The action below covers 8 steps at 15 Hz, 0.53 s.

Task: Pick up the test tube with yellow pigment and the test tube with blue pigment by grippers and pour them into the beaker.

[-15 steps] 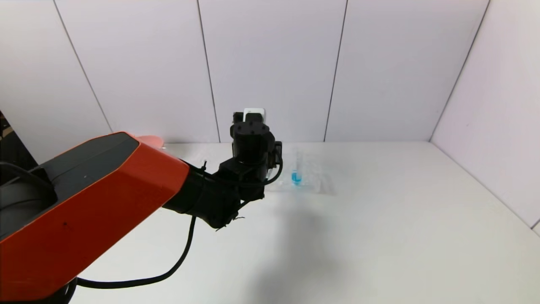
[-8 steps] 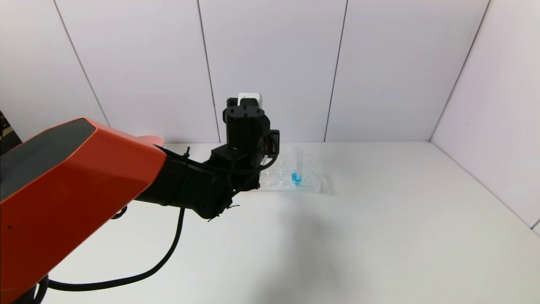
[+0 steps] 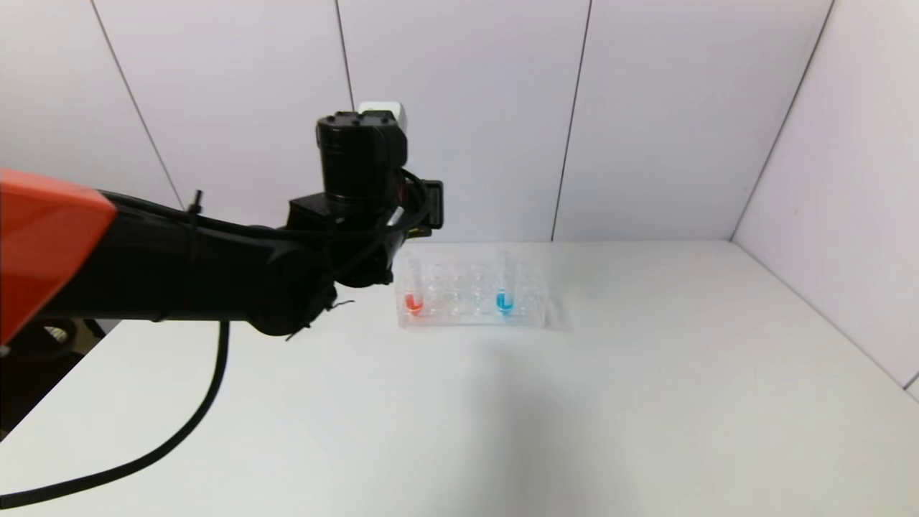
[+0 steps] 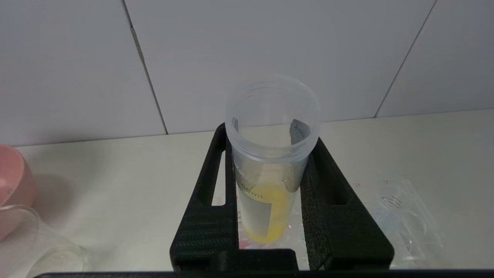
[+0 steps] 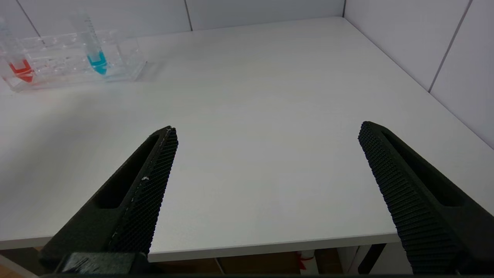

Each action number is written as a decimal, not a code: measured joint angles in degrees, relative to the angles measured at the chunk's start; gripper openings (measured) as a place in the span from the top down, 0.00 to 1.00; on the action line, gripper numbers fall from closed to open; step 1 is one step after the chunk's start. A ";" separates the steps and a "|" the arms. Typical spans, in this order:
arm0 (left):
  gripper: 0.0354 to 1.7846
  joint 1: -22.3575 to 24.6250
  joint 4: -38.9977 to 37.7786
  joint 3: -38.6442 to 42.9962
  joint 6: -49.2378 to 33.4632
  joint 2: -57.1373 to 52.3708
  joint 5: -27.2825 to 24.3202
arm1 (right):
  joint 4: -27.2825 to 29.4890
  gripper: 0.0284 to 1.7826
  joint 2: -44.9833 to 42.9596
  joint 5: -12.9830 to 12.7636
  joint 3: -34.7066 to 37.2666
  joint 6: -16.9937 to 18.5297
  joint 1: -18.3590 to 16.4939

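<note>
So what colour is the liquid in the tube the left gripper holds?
Yellow, clearest in the left wrist view: test tube with yellow pigment, left gripper.

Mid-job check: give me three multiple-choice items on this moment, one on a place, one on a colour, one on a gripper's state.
1. Where is the test tube with blue pigment?
A. In the tube rack
B. Lying on the table
C. In the right gripper

2. What colour is the liquid in the tube held by the left gripper?
A. Red
B. Yellow
C. Blue

3. How is the right gripper?
A. Shut on a tube
B. Shut on nothing
C. Open, holding nothing

Answers: 1 A, it stands upright in the rack. 2 B, the test tube with yellow pigment sits between the pads. 3 C, its fingers are spread over bare table.
</note>
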 joint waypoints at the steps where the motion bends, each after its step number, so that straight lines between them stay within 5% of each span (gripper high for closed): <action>1: 0.75 1.90 2.29 0.20 -0.05 -1.90 -1.29 | 0.00 0.04 0.00 0.00 0.00 0.00 0.00; 8: 0.75 18.51 10.14 5.92 -0.11 -13.23 -15.45 | 0.00 0.04 0.00 0.02 0.00 0.00 0.00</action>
